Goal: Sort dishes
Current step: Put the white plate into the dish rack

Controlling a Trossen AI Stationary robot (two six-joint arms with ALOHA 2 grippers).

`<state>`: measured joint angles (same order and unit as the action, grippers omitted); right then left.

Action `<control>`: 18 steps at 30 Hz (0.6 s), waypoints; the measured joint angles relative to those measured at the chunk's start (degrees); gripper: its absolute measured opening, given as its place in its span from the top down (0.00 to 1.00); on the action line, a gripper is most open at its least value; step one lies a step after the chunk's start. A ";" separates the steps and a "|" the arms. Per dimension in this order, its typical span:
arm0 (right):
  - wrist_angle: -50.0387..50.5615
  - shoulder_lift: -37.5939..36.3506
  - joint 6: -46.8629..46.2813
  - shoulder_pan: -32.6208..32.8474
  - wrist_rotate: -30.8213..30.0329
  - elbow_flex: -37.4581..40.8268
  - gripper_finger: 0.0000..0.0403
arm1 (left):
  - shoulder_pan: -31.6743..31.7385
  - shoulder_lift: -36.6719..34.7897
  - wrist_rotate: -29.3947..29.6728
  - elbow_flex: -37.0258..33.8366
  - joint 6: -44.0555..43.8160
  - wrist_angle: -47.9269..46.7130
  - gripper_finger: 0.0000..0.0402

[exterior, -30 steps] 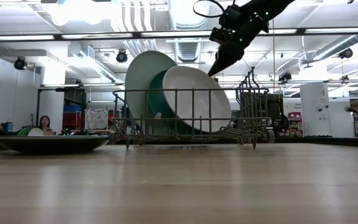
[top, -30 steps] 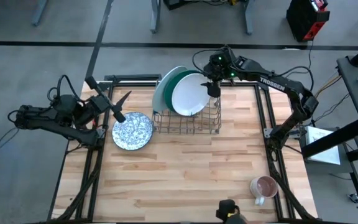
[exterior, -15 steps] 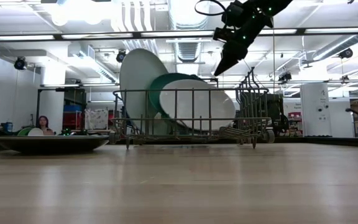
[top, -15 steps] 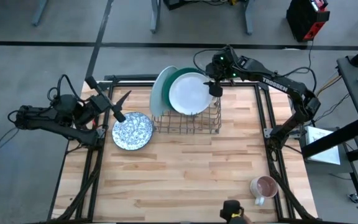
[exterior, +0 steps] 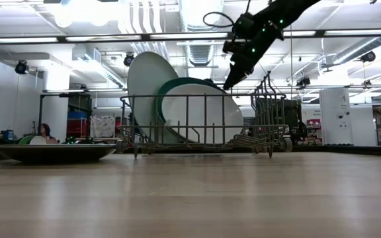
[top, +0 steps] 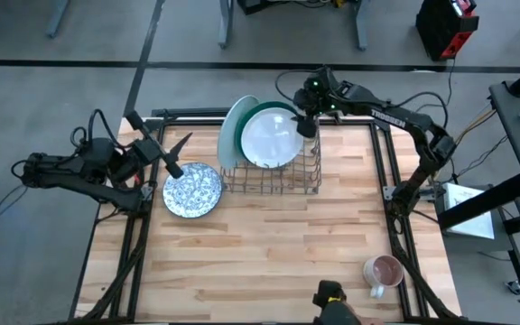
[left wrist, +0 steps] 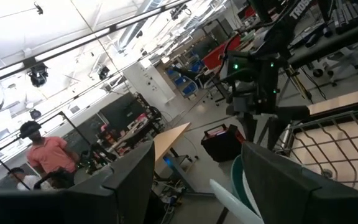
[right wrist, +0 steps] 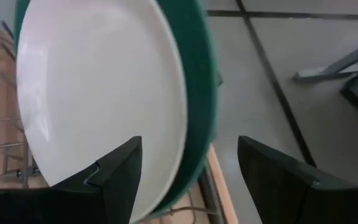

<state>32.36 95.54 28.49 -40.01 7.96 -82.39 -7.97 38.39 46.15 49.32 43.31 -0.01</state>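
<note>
Three plates stand on edge in the metal wire rack: a pale mint plate at the left, a dark teal-green plate behind it, and a white plate leaning on the teal one. My right gripper is open just above their right rims, slanting down. In the right wrist view its fingers stand to either side of the white plate's rim and the teal plate's rim. The blue-and-white speckled dish lies flat on the table. My left gripper waits open above the table's left edge.
A pink mug stands near the front right corner. The rack's far right end holds no plates. Bare wood lies in front of the rack. Black frame rails run along the table's left and right edges.
The white plate has shifted slightly toward the table's left and still leans on the teal plate. My right gripper has rolled a little and shifted slightly left, staying open above the rims.
</note>
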 joint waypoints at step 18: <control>-12.66 3.40 10.71 2.82 7.31 0.02 0.45 | 1.49 0.26 -0.06 -0.77 -0.36 -0.90 0.43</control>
<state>19.70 98.94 39.20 -37.19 15.27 -82.37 -6.47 38.65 46.09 48.55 42.95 -0.90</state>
